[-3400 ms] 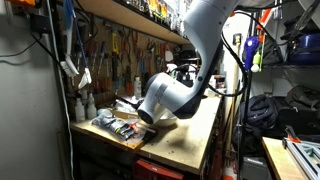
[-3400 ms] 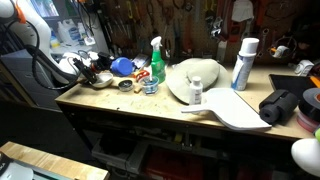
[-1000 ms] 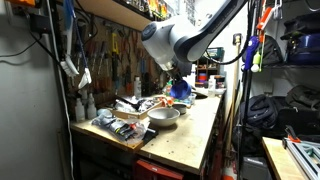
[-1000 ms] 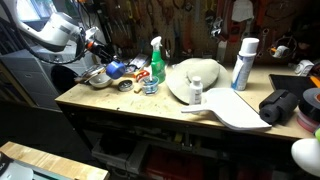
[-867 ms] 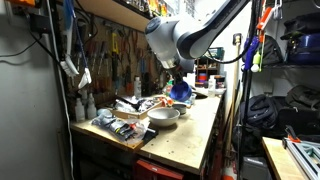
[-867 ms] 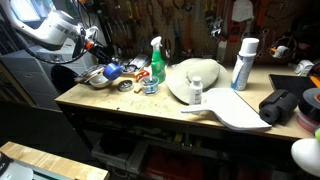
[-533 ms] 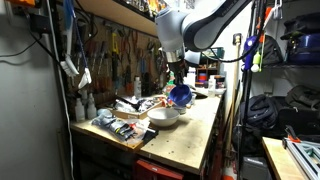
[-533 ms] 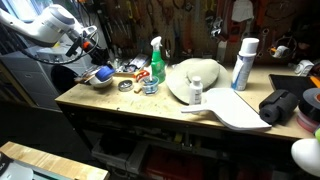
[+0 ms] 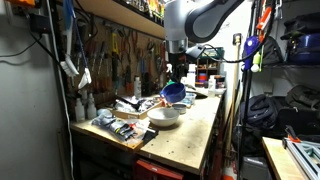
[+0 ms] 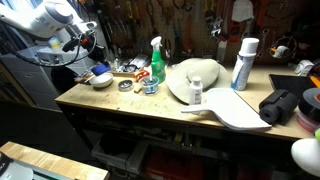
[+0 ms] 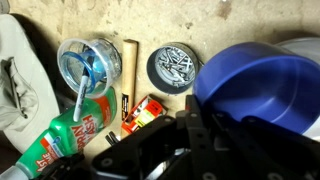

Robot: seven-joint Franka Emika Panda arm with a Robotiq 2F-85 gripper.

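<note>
My gripper (image 9: 172, 80) is shut on the rim of a blue bowl (image 9: 173, 93) and holds it just above a white bowl (image 9: 165, 115) near the end of the wooden workbench (image 9: 195, 140). In an exterior view the gripper (image 10: 90, 60) holds the blue bowl (image 10: 101, 71) over the white bowl (image 10: 101, 81). In the wrist view the blue bowl (image 11: 265, 85) fills the right side, with the white bowl's rim (image 11: 305, 45) behind it and the gripper fingers (image 11: 190, 140) dark at the bottom.
Beside the bowls stand a green spray bottle (image 10: 155, 65), a round tin of screws (image 11: 173, 68), a clear plastic cup (image 11: 88, 65) and an orange pack (image 11: 145, 112). A white hat (image 10: 195, 80), a white can (image 10: 243, 63) and a black roll (image 10: 280, 105) sit further along. Tools (image 9: 120, 125) lie at the bench end.
The arm has swung and straightened, carrying the blue bowl sideways from beside the white bowl to a spot right over it. Nothing else on the bench has moved.
</note>
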